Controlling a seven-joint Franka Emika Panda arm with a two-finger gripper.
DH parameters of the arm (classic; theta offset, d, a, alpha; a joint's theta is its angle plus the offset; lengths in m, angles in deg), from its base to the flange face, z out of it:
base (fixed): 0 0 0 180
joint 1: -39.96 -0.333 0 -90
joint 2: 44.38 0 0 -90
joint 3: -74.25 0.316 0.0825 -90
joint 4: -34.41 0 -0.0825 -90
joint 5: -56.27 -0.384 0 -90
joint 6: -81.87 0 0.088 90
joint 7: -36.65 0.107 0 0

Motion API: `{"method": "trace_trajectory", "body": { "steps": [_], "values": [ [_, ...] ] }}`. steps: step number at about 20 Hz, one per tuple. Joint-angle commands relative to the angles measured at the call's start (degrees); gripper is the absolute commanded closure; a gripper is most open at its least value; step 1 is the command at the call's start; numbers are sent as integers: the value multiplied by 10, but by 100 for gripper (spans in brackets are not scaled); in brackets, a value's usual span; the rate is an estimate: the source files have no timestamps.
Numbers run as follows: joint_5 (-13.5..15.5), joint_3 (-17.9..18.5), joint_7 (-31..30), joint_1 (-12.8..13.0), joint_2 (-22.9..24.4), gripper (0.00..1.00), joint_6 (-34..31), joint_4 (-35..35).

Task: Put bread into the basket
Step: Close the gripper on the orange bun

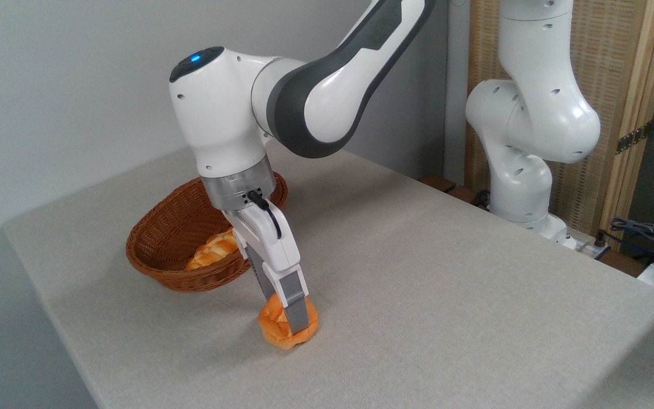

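Knotted golden-orange bun (pixel 281 329) resting on the grey surface (pixel 446 295), in front of and just right of the wicker basket (pixel 159 247), apart from it. Gripper (pixel 290 318) tilted down over the bun, fingers (pixel 297 315) open astride it. Braided loaf (pixel 213 250) lying inside the basket. Arm's white base (pixel 525 170) standing at the surface's far right edge.
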Motion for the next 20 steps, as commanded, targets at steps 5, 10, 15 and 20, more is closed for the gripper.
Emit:
{"method": "trace_trajectory", "body": {
  "steps": [5, 10, 15, 20],
  "values": [
    [-7, 6, 7, 7, 4, 64, 11, 8],
    [-6, 6, 7, 7, 4, 64, 10, 8],
    [-7, 6, 9, 7, 6, 64, 8, 3],
    [4, 6, 6, 7, 17, 63, -31, -41]
  ]
}}
